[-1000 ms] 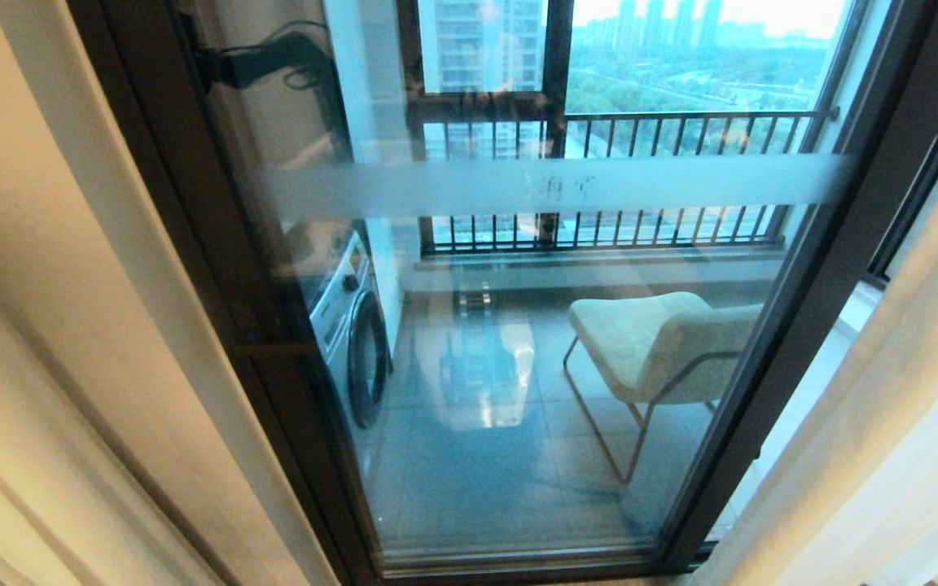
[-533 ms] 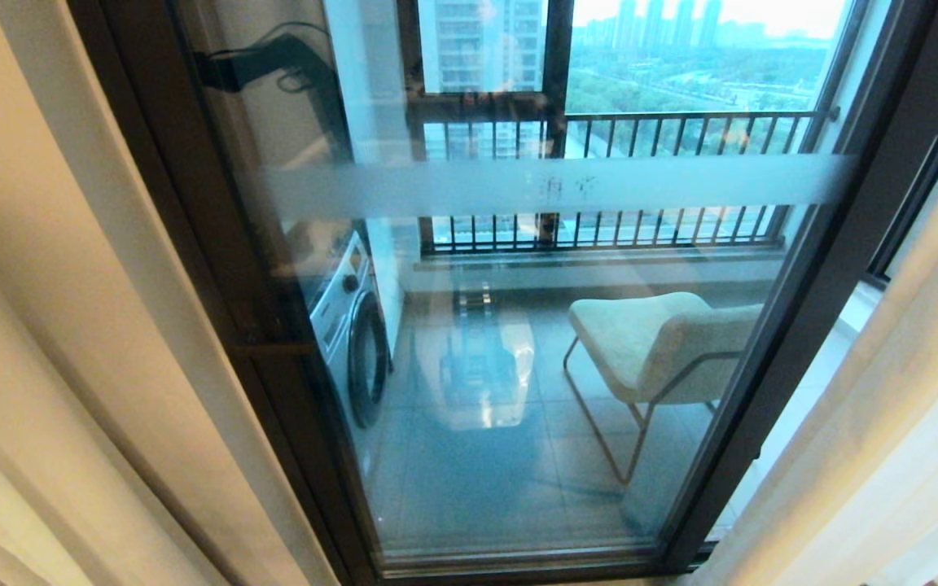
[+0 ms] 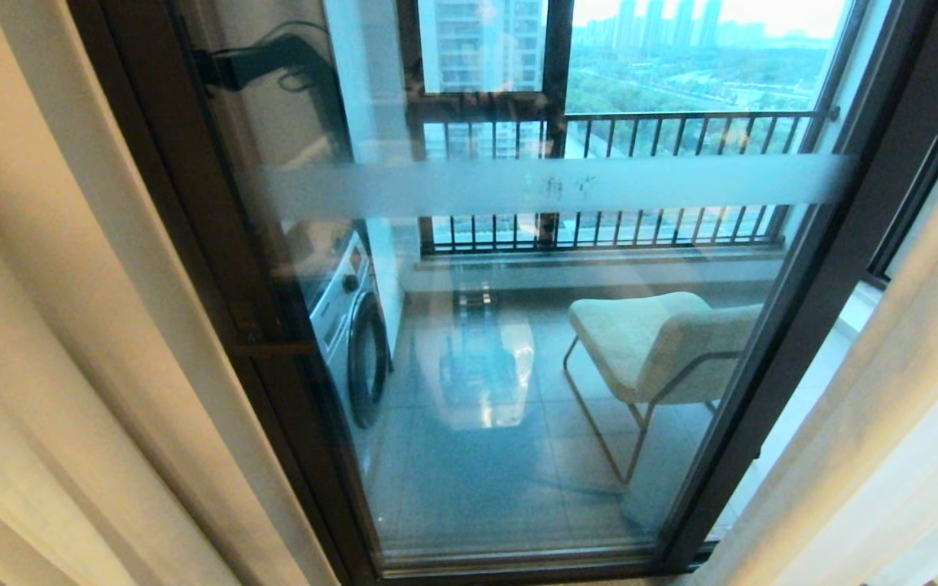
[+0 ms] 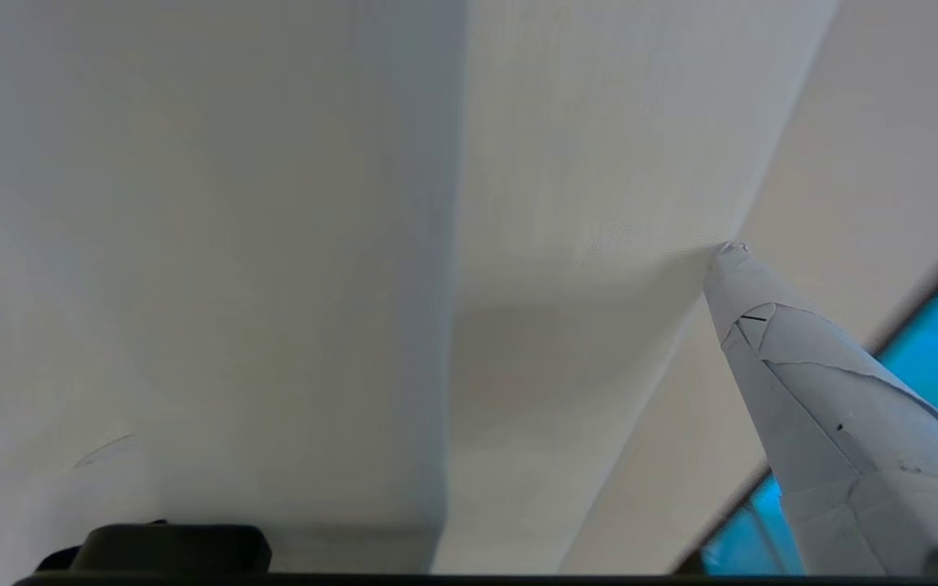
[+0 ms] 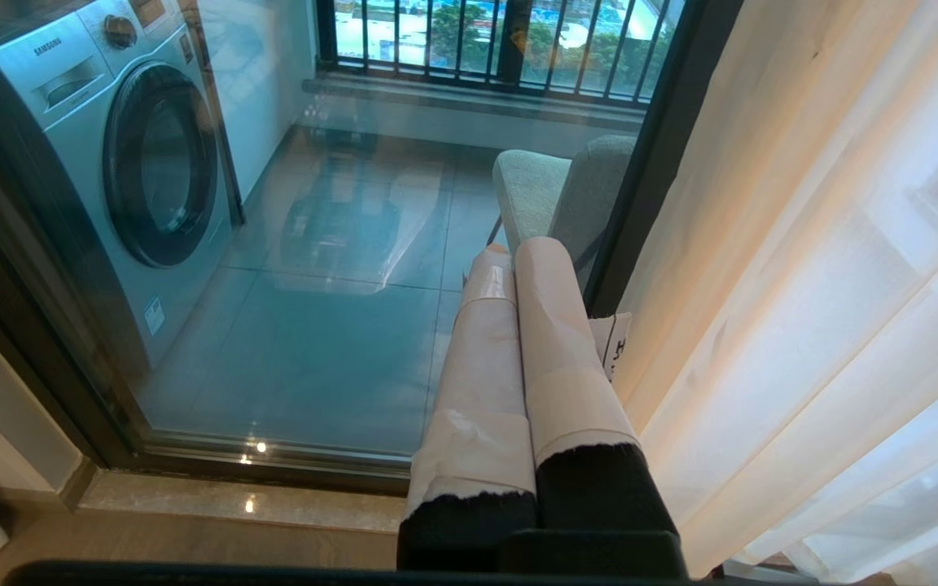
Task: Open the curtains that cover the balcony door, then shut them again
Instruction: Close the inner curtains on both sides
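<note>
- Tiled balcony floor [image 3: 469, 480] beyond one balcony door [image 3: 518, 342], glass in dark metal, centre frame.
- Two pleated cream curtains [image 3: 54, 342] drawn to left and right edges.
- One washing machine [image 3: 351, 325], one padded chair [image 3: 656, 342].
- Left gripper [image 4: 436, 350] spread wide, a fingertip [image 4: 731, 254] against curtain fabric.
- Right gripper [image 5: 514, 252] pressed closed, empty.

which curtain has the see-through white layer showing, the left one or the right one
The right curtain: thin white sheer folds let light through beside its cream fabric. The left curtain shows only opaque cream-beige folds.
</note>
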Tool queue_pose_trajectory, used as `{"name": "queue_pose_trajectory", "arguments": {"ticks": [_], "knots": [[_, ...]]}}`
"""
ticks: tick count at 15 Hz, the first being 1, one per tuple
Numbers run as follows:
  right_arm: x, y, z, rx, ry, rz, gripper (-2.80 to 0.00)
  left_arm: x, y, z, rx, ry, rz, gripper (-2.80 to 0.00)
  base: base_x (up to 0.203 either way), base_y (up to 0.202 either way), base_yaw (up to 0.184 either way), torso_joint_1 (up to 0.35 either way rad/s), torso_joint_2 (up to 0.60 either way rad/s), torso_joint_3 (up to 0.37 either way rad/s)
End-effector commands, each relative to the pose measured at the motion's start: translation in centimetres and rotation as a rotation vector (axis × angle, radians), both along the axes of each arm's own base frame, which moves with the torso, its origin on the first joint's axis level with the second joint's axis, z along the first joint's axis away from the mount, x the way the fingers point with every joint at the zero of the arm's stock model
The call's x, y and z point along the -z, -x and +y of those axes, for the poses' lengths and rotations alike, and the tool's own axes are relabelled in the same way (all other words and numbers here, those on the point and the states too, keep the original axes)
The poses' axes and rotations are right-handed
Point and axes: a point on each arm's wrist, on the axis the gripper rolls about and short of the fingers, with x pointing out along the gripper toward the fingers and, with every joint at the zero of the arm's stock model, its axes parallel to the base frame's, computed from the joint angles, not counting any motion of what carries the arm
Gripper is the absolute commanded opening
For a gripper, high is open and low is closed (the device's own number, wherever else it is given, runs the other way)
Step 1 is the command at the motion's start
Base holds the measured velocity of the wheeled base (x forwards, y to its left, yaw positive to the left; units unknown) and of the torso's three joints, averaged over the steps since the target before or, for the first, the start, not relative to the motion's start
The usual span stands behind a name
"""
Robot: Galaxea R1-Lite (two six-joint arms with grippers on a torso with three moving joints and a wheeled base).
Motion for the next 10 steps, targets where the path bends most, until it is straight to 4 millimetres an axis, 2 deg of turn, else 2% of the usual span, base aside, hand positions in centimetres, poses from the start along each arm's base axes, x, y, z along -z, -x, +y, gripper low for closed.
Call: {"name": "queue_pose_trajectory", "arguments": {"ticks": [1,3,4,5,10], "knots": [[0.0,0.0,0.0,-0.001,0.001,0.001,-2.8,-0.4,0.1,-0.5,0.029,-0.006,-0.008,0.0,0.0,0.0,0.0,0.0,0.0,0.0],[0.0,0.0,0.0,-0.001,0.001,0.001,-2.8,-0.3,-0.1,-0.9,0.042,-0.004,-0.007,0.0,0.0,0.0,0.0,0.0,0.0,0.0],[0.0,0.0,0.0,-0.001,0.001,0.001,-2.8,-0.5,-0.1,-1.1,0.045,-0.006,-0.009,-0.2,0.0,0.0,0.0,0.0,0.0,0.0],[0.0,0.0,0.0,-0.001,0.001,0.001,-2.8,-0.6,0.0,-1.2,0.047,-0.008,-0.011,-2.8,0.0,0.0,0.0,0.0,0.0,0.0],[0.0,0.0,0.0,-0.001,0.001,0.001,-2.8,-0.7,0.7,-2.5,0.057,-0.007,-0.01,-2.8,0.0,0.0,0.0,0.0,0.0,0.0]]}}
